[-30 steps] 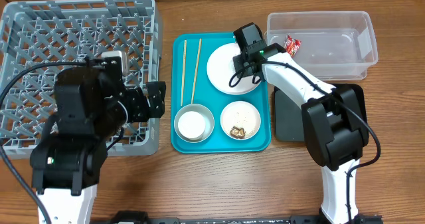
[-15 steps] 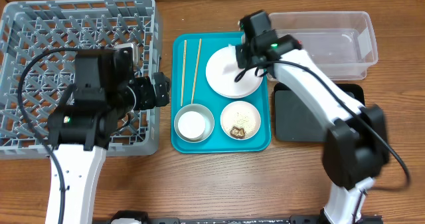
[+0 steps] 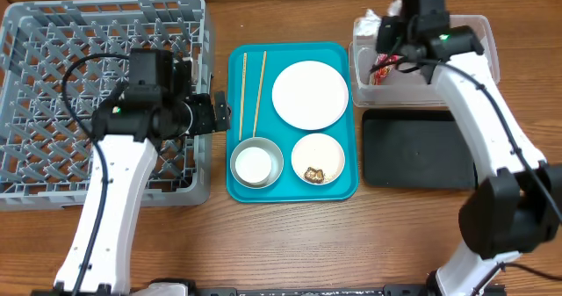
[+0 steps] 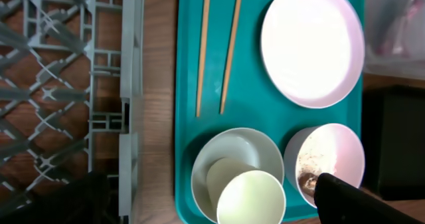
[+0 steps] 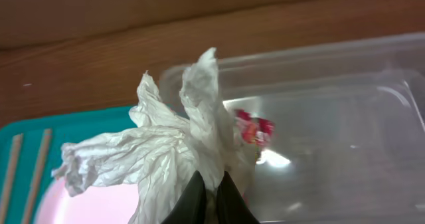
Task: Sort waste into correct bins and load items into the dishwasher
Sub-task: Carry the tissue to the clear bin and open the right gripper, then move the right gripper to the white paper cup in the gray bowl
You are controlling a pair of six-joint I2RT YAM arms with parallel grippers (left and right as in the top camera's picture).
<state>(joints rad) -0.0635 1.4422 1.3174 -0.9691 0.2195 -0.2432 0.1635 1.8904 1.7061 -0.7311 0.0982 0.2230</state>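
Now, right hand (image 5: 211,196) pinching napkin (image 5: 166,154), by tub (image 5: 345,111)

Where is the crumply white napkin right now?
In the right wrist view, the napkin is pinched in the right gripper, held at the corner of the clear tub nearest the teal tray, close to the red-and-white wrapper inside the tub.

Robotics lab bench, apparently: cabled left arm (image 3: 110,191) and right arm (image 3: 479,107) at a wood table (image 3: 281,243), staged dish rack (image 3: 53,85), teal tray (image 3: 277,129).
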